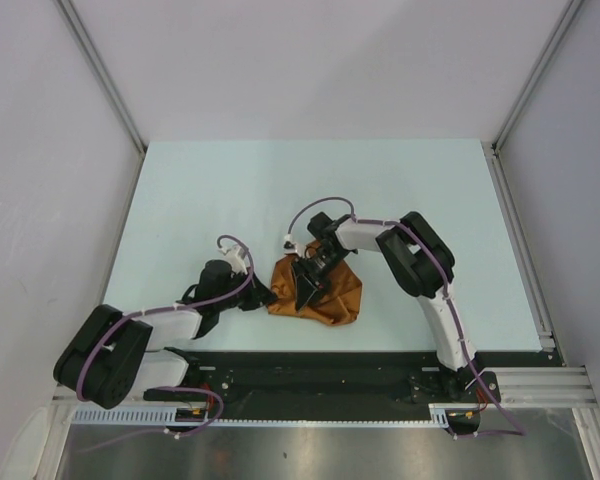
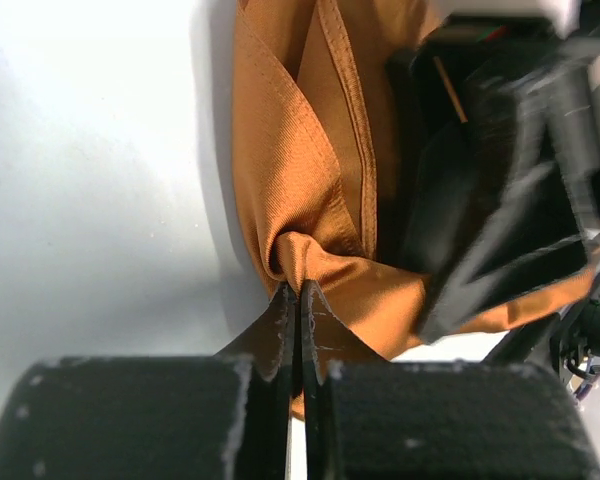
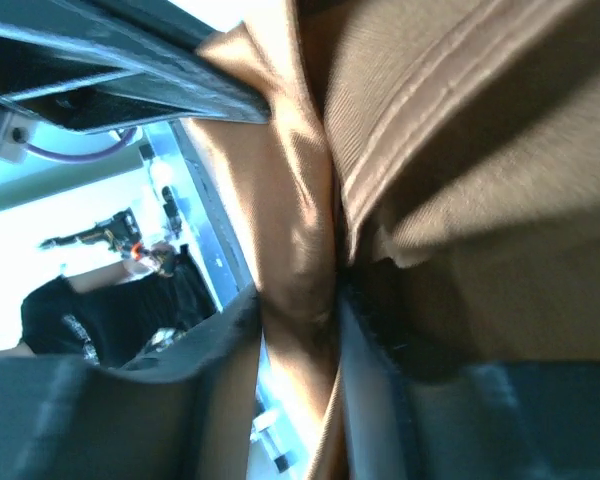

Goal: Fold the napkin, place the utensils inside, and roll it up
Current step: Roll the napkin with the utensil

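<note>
2 robot arms meet over a rust-orange napkin lying bunched in a loose heap on a pale mint-green table. The cloth sits close to the table's near edge, roughly midway between the arm bases. The left gripper reaches in low from the napkin's left side. Its jaws are pressed together on a small gathered pleat beside the cloth's stitched hem. The right gripper comes down onto the heap from the far side, with a fold of the shiny fabric loose between its 2 parting fingers.

Plain grey-white wall panels box the table in on 3 sides, joined by slanting aluminium posts at the rear corners. A black base plate along the near edge carries both arms. In front of it lies a brushed-metal shelf. Purple cables loop along each arm.
</note>
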Motion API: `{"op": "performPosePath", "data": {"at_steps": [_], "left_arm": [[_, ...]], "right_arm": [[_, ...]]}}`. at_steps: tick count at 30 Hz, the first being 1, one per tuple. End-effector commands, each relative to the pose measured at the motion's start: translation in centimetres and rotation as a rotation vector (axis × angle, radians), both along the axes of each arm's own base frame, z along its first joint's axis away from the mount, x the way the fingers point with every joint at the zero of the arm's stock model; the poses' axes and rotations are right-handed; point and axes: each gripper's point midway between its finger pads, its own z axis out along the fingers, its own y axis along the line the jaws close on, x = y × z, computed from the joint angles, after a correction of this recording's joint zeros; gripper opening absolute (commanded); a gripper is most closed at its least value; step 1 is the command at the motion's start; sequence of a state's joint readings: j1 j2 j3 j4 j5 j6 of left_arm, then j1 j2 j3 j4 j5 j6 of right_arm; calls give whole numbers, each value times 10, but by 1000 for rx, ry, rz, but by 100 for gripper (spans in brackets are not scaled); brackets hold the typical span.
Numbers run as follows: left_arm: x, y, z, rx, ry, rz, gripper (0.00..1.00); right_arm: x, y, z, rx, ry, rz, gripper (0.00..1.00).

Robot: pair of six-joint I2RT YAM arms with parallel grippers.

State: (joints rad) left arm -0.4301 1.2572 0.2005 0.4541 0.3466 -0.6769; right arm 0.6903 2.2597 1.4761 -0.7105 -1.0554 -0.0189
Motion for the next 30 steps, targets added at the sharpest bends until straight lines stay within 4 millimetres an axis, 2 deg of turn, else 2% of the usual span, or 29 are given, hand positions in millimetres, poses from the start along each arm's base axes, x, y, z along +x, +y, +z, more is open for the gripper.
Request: {"op": "performPosePath", "data": {"at_steps": [1,2,3,4,5,6,8,10,12,13,15,19,22,24,30], "left_arm": [[0,3,-7,69,43,-10,0],[0,4,-9,74,55,-10,0],[0,3,-9,75,53,-13,0],[0,3,-10,74,64,-13,0],[-1,3,-12,76,73,-14,0],[-1,3,-11,75,76,-14,0],[-1,2,-14,79,90,-15,0],[-1,1,-13,78,95,-14,0],[0,2,-14,80,102,-10,0],[0,2,-14,81,104,-8,0],[0,2,-15,85,105,-8,0],[-1,2,-17,87,118,-7,0],[-2,3,-18,90,120,-11,0],[-2,3,-18,90,122,-12,0],[-3,3,-17,93,119,-12,0]], "right_arm": [[44,1,43,47,-165,-120,45],[51,1,64,85,-214,-147,46],[61,5,79,122,-262,-186,48],[67,-1,85,127,-279,-222,49],[74,-4,109,156,-352,-253,50],[79,-4,119,180,-397,-272,51],[76,-12,130,172,-435,-299,53],[63,-21,145,169,-440,-307,54],[44,-30,132,116,-406,-318,54],[35,-32,141,120,-407,-328,54],[10,-37,124,67,-375,-317,54],[-25,-37,114,24,-349,-312,54],[-34,-37,103,-13,-342,-325,54],[-33,-40,94,-50,-346,-343,54],[-24,-69,57,-223,-384,-387,53]]}}
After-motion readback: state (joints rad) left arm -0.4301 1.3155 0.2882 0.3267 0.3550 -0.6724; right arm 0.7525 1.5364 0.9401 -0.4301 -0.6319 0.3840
